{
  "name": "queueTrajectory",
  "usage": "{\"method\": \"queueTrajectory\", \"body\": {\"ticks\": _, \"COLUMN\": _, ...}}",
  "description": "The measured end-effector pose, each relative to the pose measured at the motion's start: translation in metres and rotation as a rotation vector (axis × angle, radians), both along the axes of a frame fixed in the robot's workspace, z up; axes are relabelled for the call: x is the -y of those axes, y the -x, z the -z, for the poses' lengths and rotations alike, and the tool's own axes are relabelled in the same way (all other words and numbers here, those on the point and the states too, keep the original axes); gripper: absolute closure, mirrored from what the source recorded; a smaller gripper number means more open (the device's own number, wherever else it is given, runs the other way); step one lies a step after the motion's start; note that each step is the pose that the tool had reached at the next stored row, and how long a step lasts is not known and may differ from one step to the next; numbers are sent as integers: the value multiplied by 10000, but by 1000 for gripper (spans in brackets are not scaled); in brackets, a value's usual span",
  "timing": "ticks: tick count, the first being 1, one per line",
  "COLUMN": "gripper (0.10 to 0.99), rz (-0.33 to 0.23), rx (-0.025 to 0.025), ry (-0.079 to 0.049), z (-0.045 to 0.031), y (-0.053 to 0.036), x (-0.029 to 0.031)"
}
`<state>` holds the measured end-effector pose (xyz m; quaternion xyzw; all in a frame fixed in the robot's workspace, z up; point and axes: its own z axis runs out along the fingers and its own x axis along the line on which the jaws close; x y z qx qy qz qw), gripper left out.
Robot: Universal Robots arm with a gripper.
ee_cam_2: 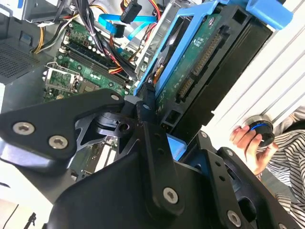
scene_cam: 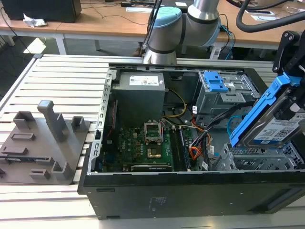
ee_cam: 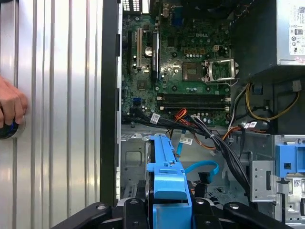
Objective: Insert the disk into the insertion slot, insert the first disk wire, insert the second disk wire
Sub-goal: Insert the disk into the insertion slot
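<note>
Slatted aluminium table (scene_cam: 52,81) in foreground; behind it, wooden desks (scene_cam: 105,26) with white legs carrying a black box (scene_cam: 43,9) and crumpled paper (scene_cam: 34,21); dark floor (scene_cam: 12,57) beneath the desks.

Tilted disk (scene_cam: 275,128) held by gripper (scene_cam: 292,91) above insertion slot (scene_cam: 257,161), open computer case (scene_cam: 143,195), slatted table (scene_cam: 57,78).

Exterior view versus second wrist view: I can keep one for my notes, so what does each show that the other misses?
Exterior view's extras: the grey fixture block, the arm's blue-capped joint, the disk's white label. Second wrist view's extras: the disk's green circuit board, a person's hand on a round knob. Shared: the disk in the gripper, the motherboard, the second disk wire.
</note>
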<state>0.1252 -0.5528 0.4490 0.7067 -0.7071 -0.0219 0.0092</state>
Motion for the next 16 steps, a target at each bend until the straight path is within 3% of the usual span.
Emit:
{"method": "queueTrajectory", "body": {"ticks": 8, "gripper": 722, "rz": -12, "rx": -18, "ry": -20, "z": 99, "y": -63, "x": -4}}
{"method": "queueTrajectory", "body": {"ticks": 16, "gripper": 722, "rz": -11, "rx": -22, "ry": -52, "z": 280, "y": -64, "x": -3}}
